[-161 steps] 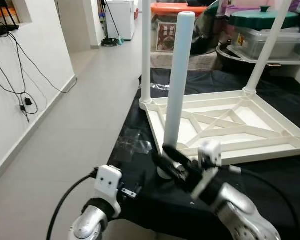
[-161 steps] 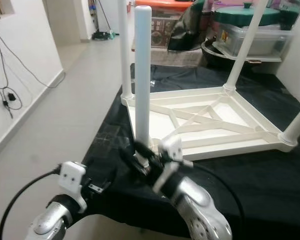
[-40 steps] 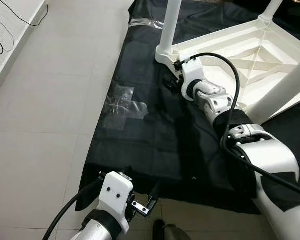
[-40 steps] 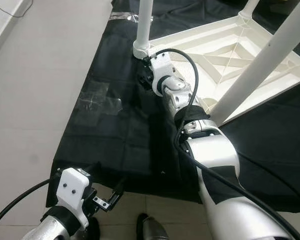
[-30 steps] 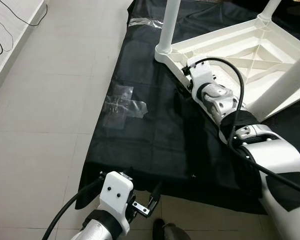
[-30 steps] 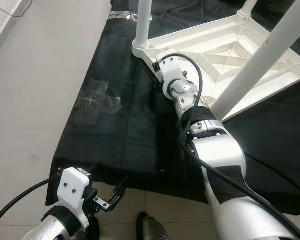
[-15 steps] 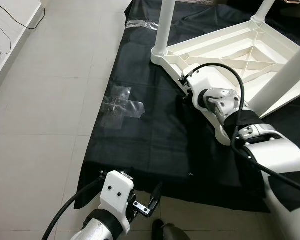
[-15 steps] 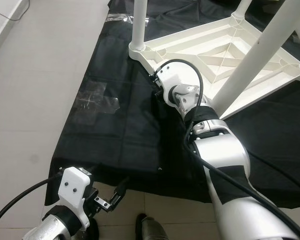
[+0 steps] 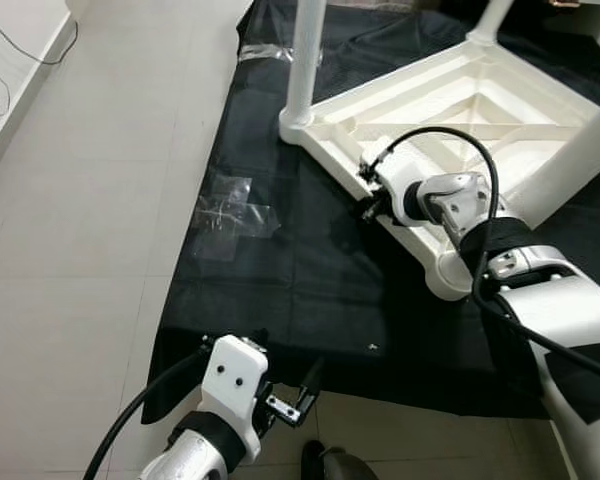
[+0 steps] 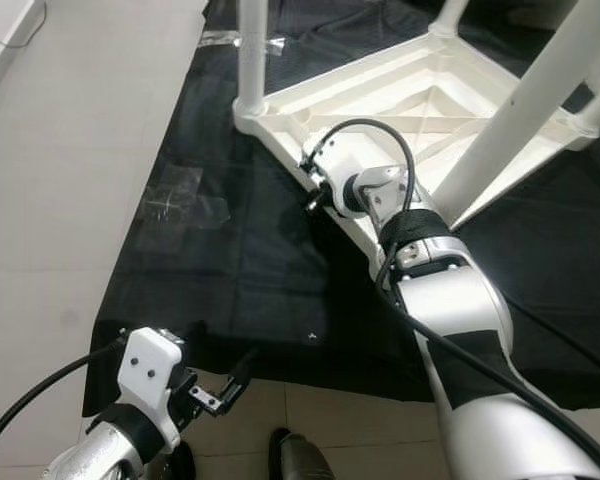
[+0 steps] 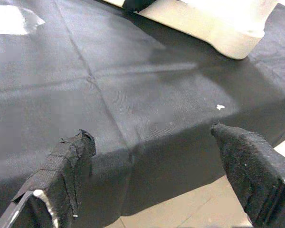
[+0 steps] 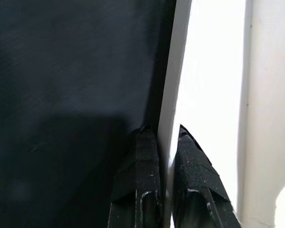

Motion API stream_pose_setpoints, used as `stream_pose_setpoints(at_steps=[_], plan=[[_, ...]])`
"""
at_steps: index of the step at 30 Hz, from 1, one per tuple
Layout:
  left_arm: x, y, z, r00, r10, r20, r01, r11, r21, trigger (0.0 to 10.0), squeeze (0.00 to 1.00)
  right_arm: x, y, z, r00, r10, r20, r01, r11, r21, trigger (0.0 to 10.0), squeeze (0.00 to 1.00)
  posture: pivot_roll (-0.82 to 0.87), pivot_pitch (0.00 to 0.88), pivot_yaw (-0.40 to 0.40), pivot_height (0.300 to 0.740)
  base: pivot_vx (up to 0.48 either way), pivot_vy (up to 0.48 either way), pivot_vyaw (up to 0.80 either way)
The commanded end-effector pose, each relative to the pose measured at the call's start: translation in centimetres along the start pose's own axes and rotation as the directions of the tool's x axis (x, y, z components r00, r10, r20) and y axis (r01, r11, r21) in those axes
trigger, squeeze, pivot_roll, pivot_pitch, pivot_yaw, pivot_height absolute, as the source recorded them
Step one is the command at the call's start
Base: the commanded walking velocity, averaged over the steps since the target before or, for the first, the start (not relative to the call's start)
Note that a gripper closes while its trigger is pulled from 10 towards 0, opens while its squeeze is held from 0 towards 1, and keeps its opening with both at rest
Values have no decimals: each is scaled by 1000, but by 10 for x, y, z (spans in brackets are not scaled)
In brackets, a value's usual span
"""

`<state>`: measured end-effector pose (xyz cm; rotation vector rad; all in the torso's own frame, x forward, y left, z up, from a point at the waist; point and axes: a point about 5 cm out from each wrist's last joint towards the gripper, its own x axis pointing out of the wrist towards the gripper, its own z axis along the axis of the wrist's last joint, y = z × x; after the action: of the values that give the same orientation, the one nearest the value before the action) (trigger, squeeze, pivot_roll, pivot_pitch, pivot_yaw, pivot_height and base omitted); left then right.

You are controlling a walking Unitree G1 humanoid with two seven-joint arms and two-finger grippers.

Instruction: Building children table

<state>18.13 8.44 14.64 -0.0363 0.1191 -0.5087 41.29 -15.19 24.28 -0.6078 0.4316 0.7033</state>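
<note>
The white children table (image 9: pixel 332 142) lies upside down on a black cloth (image 9: pixel 280 270), its legs pointing up; one leg (image 9: pixel 305 50) stands at the far left corner, another leg (image 9: pixel 570 160) at the near corner. My right gripper (image 9: pixel 365 205) sits at the table's left edge, about midway along it. In the right wrist view the right gripper (image 12: pixel 164 135) is shut on the thin white table rim (image 12: pixel 173 71), one finger on each side. My left gripper (image 9: pixel 305 392) hangs low over the cloth's near edge, open and holding nothing; the left gripper (image 11: pixel 152 137) faces the cloth.
A clear tape patch (image 9: pixel 230 210) is stuck on the cloth left of the table. Grey floor tiles (image 9: pixel 80 250) stretch away to the left. The cloth's front hem (image 9: pixel 380 395) runs just before my body, with my foot (image 9: pixel 325 465) below it.
My right gripper has moved from the far left leg's corner along the table's edge toward me and now clamps the rim. The camera has shifted. The left arm has moved a little lower and is now nearly still.
</note>
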Motion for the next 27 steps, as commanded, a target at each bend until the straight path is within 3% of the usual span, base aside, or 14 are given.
stream_pose_setpoints(at_steps=[1,3,4,5,8,12,13,15,17,18,19,21,23,27], plan=[[0,0,-6,1000,-9,-22,9,1000,-10,10000,0,17,30,-31,961,239,-137,-246,968,-37,0,0,43,271,-104,740,0,0,0],[0,0,-6,1000,-9,-22,9,1000,-10,10000,0,17,30,-31,961,239,-137,-246,968,-37,0,0,43,271,-104,740,0,0,0],[1,1,-7,1000,-10,-23,10,1000,-7,10000,0,15,33,-35,940,305,-152,-317,946,-62,0,0,41,264,-101,740,0,0,0],[1,1,-7,1000,-10,-23,10,1000,-7,10000,0,15,33,-35,940,305,-152,-317,946,-62,0,0,41,264,-101,740,0,0,0],[5,5,-10,1000,-10,-27,10,1000,4,10000,0,3,34,-53,860,453,-235,-488,864,-121,0,0,46,231,-90,740,0,0,0],[6,6,-11,1000,-10,-28,10,1000,6,10000,0,0,34,-56,846,474,-246,-513,849,-128,0,0,46,231,-90,740,0,0,0],[7,7,-12,1000,-9,-29,9,1000,8,10000,0,-3,36,-58,816,527,-239,-565,815,-130,0,0,44,221,-87,740,0,0,0],[7,7,-12,1000,-9,-29,9,1000,8,10000,0,-3,36,-58,816,527,-239,-565,815,-130,0,0,44,221,-87,740,0,0,0],[8,8,-13,1000,-8,-30,8,1000,13,10000,0,-11,43,-70,725,644,-244,-680,726,-105,0,0,46,206,-85,740,0,0,0],[8,8,-13,1000,-8,-30,8,1000,13,10000,0,-11,43,-70,725,644,-244,-680,726,-105,0,0,46,206,-85,740,0,0,0],[9,9,-14,1000,-7,-31,8,1000,14,10000,0,-14,47,-75,688,681,-251,-719,687,-105,0,0,45,202,-81,740,0,0,0],[9,9,-14,1000,-7,-31,8,1000,14,10000,0,-14,47,-75,688,681,-251,-719,687,-105,0,0,45,202,-81,740,0,0,0],[10,10,-15,999,-8,-32,9,1000,19,10000,0,-20,53,-92,643,701,-309,-757,642,-118,0,0,48,193,-80,740,0,0,0],[11,11,-16,999,-10,-31,11,1000,23,10000,0,-28,55,-108,613,699,-369,-781,607,-147,0,0,44,190,-79,740,0,0,0]])
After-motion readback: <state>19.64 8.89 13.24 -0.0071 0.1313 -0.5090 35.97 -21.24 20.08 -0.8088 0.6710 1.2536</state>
